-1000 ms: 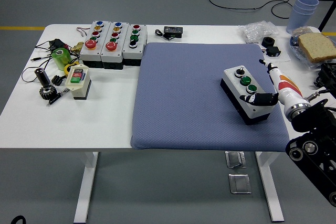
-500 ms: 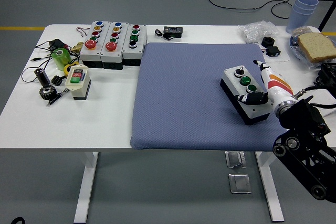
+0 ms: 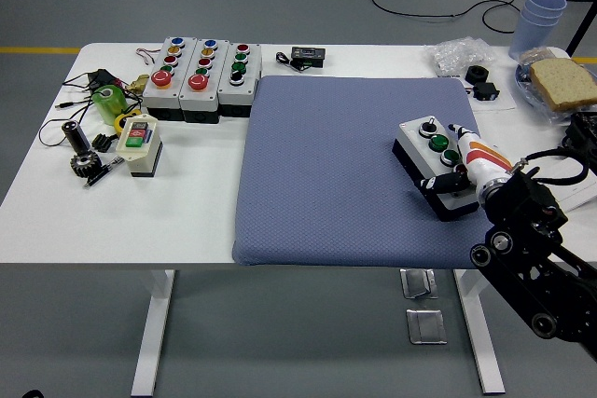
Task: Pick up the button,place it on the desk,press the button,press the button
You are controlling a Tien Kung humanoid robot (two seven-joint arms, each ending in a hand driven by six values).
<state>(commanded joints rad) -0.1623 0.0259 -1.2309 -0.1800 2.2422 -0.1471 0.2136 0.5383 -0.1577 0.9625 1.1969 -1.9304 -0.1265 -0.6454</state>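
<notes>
Looking down over a white surface (image 3: pixel 56 221) carrying a large blue-grey mat (image 3: pixel 345 174) across its middle and right. Sitting on the mat's right part, near its lower right corner, a grey button box (image 3: pixel 432 160) with a black base, a small black switch at its far end and green buttons along its top. Judging from that, the picking up and the setting down look still to come, with the box resting flat on the mat and not lifted. Reaching in from the lower right, the black right arm (image 3: pixel 532 258) ending in the robot hand (image 3: pixel 464 166), white with an orange stripe. Lying against the box's right side and near end, with dark fingertips (image 3: pixel 448 180) curled over the near top edge close to the nearest button. Not gripping the box, as far as can be told; fingers spread open, holding nothing. Appearing to be just about to grasp the box to pick it up, though contact with it is too small to confirm. Leaving, by this reading, both presses still to make. Showing no left arm anywhere. Standing untouched at the far left, three more button boxes (image 3: pixel 200 76) in a row.
</notes>
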